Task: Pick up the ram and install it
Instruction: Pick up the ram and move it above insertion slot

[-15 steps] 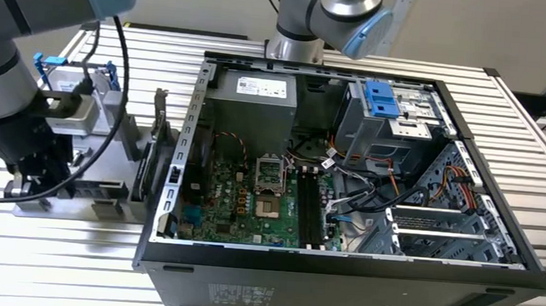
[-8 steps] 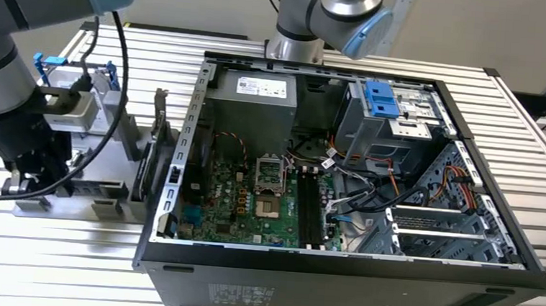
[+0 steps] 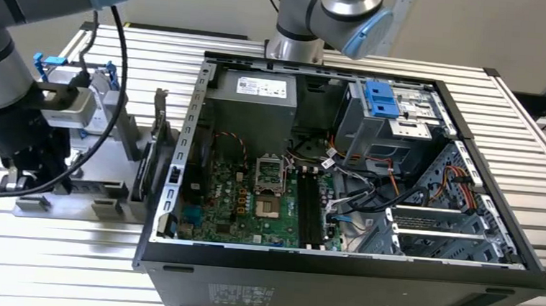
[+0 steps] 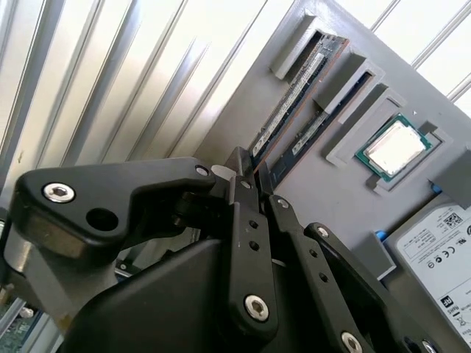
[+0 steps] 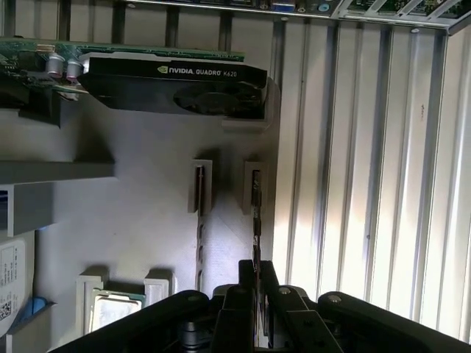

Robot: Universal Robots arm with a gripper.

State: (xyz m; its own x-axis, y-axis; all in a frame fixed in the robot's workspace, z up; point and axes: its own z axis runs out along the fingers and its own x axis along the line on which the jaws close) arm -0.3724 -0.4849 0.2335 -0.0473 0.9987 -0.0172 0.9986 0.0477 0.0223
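The ram [image 5: 255,213] is a thin dark stick held on edge just above the outer slot of a grey fixture [image 5: 147,220], beside the ribbed table. In the second wrist view the ram [image 4: 291,103] runs from just above its slot down to my fingers. My gripper [image 5: 256,283] straddles the stick's middle, one black finger on each side, shut on it. A second stick [image 5: 199,220] stands in the neighbouring slot. In the exterior view my gripper [image 3: 29,179] is low over the fixture [image 3: 87,205], at that view's left of the open computer case [image 3: 342,266].
The fixture also holds a graphics card [image 5: 176,84], a processor chip [image 4: 396,147] and a silver hard drive [image 4: 434,250]. Inside the case, the motherboard's black memory slots [image 3: 312,213] lie near the middle. Another arm [image 3: 330,20] stands behind the case.
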